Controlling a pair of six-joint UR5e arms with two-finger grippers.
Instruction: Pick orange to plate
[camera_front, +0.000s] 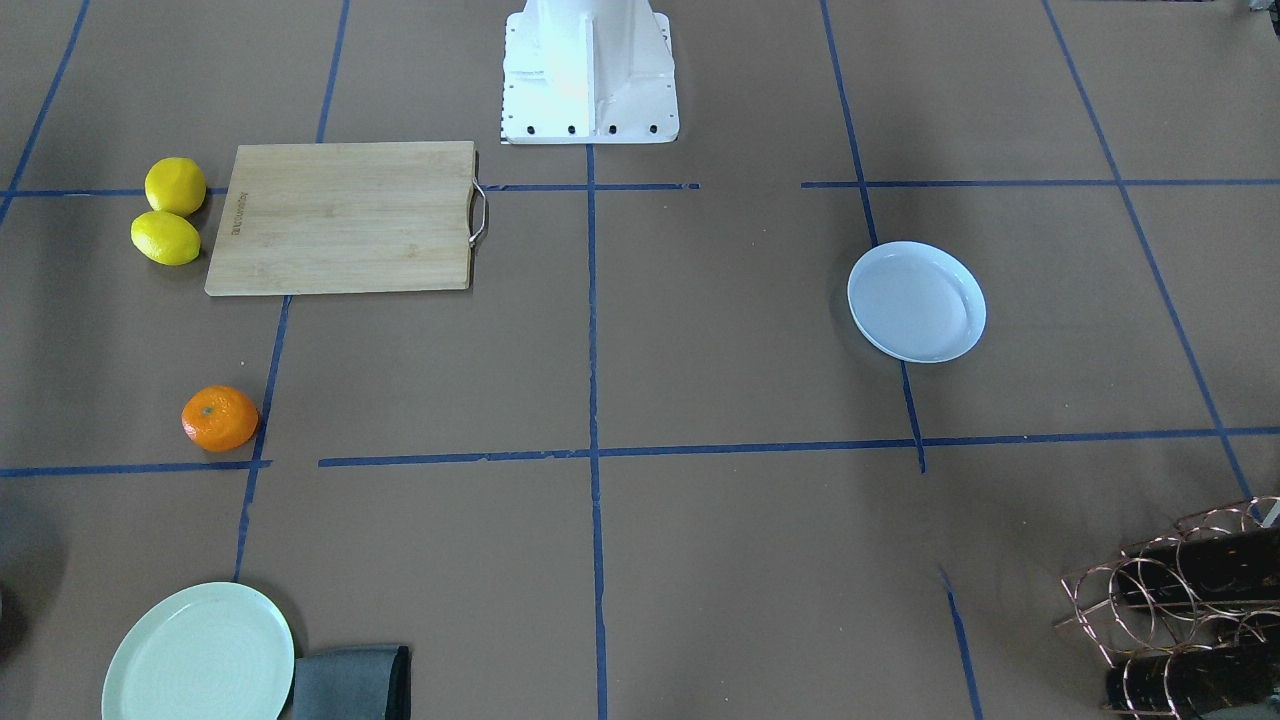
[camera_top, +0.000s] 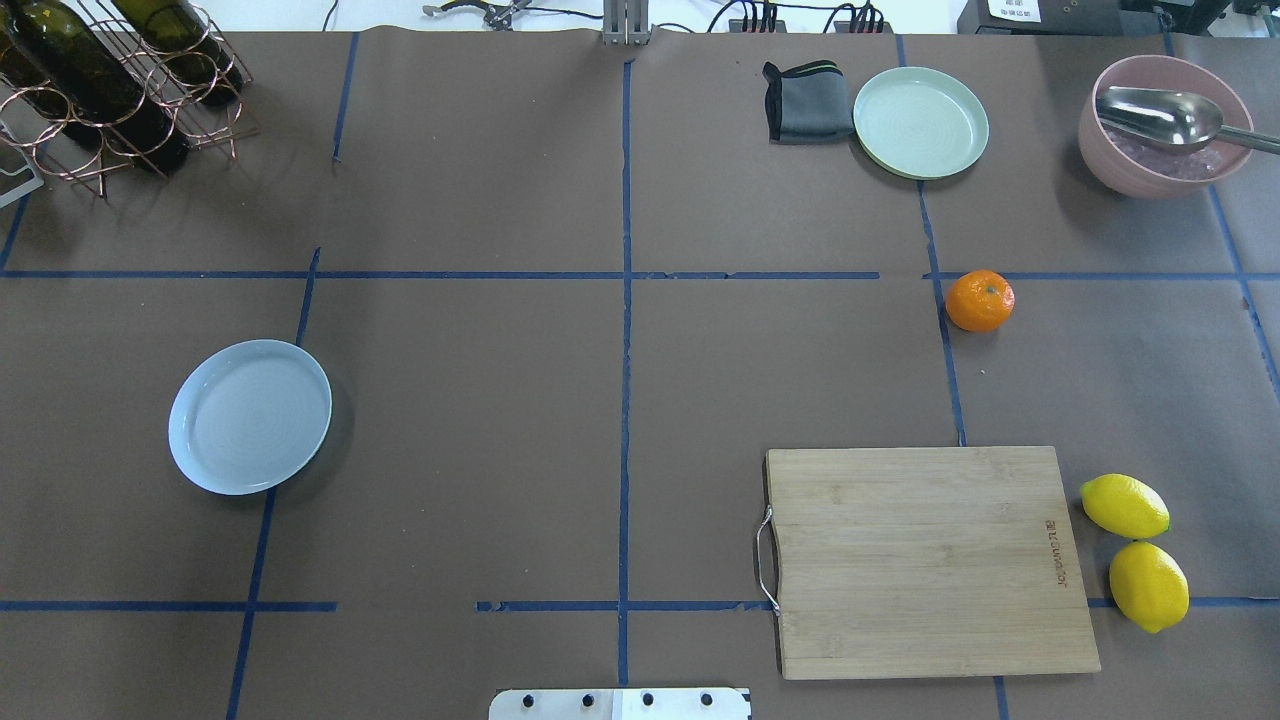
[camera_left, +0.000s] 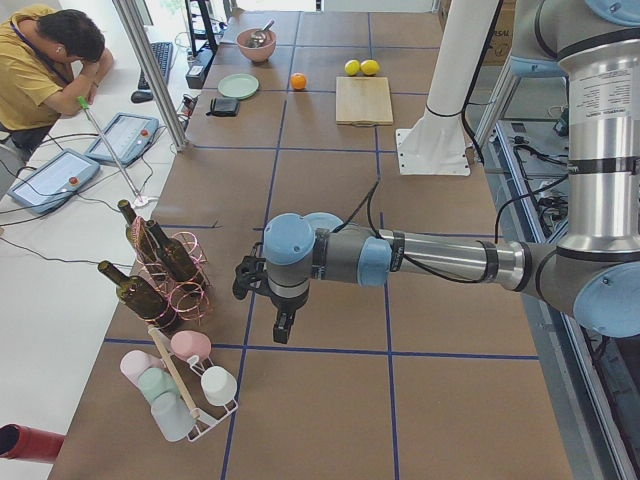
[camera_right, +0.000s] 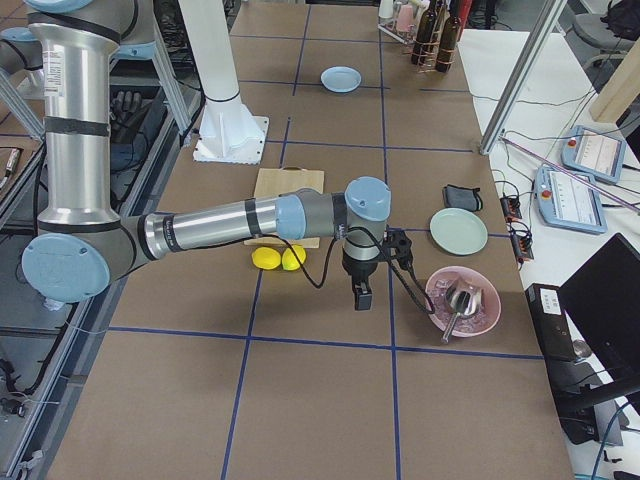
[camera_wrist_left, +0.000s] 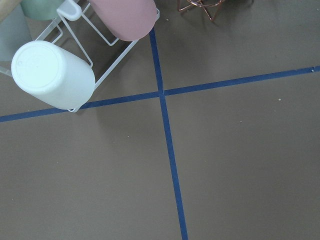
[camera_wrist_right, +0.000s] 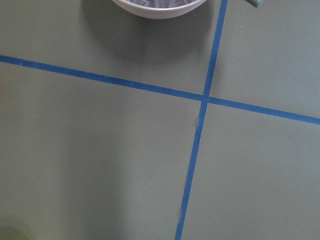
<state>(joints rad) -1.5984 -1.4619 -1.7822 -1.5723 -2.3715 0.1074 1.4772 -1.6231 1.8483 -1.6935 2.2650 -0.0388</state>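
Board, lemons, green plate around orange

Even bright overhead light; soft shadows beside plate, orange; frames sharp.

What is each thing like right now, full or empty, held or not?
orange: loose on the table, not held.
blue-white plate: empty, right way up.
green plate: empty.
pink bowl: holds a metal scoop.
cutting board: flat, nothing on it.
lemons: side by side beside the board.
left gripper: above the table, open or shut cannot tell.
right gripper: above the table, open or shut cannot tell.
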